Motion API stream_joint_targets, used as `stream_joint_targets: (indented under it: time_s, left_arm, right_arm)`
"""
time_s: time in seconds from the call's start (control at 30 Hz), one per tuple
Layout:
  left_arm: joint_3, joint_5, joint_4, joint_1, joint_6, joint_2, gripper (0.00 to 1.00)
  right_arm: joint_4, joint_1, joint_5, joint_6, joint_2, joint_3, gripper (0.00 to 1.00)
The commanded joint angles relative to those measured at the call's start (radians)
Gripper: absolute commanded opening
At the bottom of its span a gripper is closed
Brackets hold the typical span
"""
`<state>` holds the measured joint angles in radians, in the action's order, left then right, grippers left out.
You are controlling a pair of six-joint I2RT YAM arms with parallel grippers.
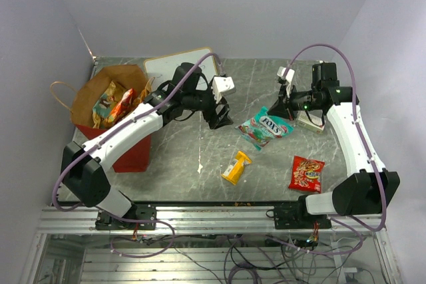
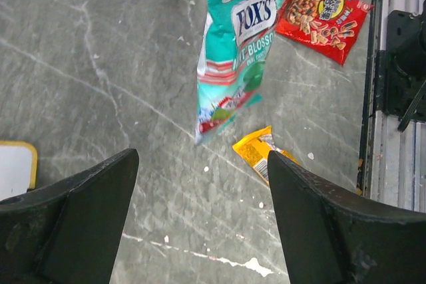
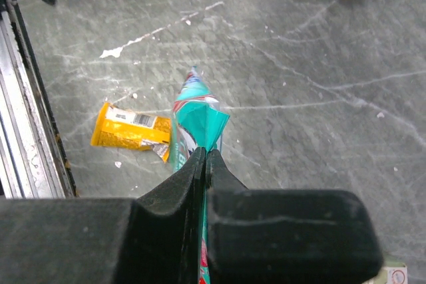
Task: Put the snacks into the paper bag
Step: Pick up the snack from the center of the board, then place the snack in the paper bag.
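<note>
The right claw [image 3: 205,159] is squeezed tight on the top edge of the teal-white candy bag [image 3: 200,121]. The candy bag hangs down from it, a little to the 3 o'clock side of the middle of the table [image 1: 180,157] in the top view. I cannot tell if its bottom tip touches the table.

The left claw [image 2: 202,161] is wide open and holds nothing. It sits at the 9 o'clock side of the candy bag, near it but not touching.

The paper bag [image 1: 133,151] stands at 9 o'clock on the table, with some packets [image 1: 110,106] inside. A yellow pack [image 1: 235,167] lies at 6 o'clock. A red pack [image 1: 307,173] lies at 4 o'clock.
</note>
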<state>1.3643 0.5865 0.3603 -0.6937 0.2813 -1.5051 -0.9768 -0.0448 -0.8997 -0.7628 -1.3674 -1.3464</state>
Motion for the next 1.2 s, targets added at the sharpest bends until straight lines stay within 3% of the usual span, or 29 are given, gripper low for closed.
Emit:
stream_joint_targets:
  time_s: [0.0,0.53,0.83,1.17]
  left_arm:
    - [0.002,0.102,-0.094,-0.018,0.034,-0.034,0.89]
    - [0.12,0.19,-0.114,-0.045,0.073,-0.2,1.0]
    - [0.126,0.281,-0.06,-0.062,0.164,-0.203,1.0]
    - [0.13,0.339,-0.127,-0.069,0.1,-0.24,0.93]
  right_arm:
    - [0.031,-0.023,-0.068,0.042,0.043,-0.065,0.0]
    - [0.021,-0.079,-0.105,0.127,0.083,-0.157,0.0]
    - [0.03,-0.082,-0.135,0.138,0.114,-0.151,0.0]
    - [0.04,-0.082,-0.157,0.141,0.132,-0.152,0.0]
